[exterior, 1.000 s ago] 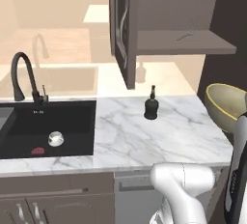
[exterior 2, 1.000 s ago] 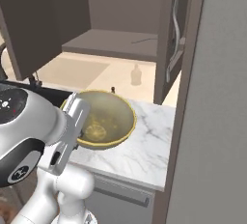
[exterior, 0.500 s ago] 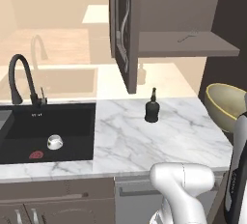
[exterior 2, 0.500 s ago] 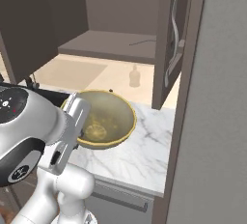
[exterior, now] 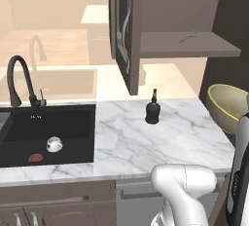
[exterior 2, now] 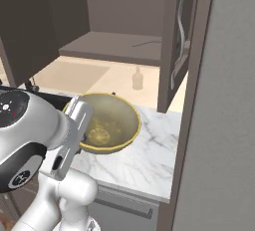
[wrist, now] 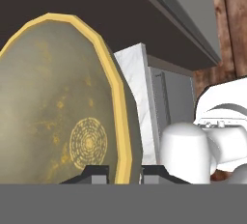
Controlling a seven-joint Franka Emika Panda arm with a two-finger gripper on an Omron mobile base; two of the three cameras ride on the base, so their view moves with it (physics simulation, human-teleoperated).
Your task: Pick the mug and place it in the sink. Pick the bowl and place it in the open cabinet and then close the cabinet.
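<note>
The gripper (wrist: 124,171) is closed on the rim of the olive-tan bowl (exterior 2: 110,123), one finger inside the yellow edge and one outside. The bowl is apparently held tilted above the marble counter (exterior: 170,132), just below the open cabinet (exterior: 185,44). The small mug (exterior: 54,144) sits in the black sink (exterior: 73,122), beside the red drain (exterior: 35,157)

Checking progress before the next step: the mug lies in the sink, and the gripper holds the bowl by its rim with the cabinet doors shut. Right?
Not quite. The mug lies in the sink and the gripper holds the bowl by its rim, but the cabinet stands open, as the left base view shows.
</note>
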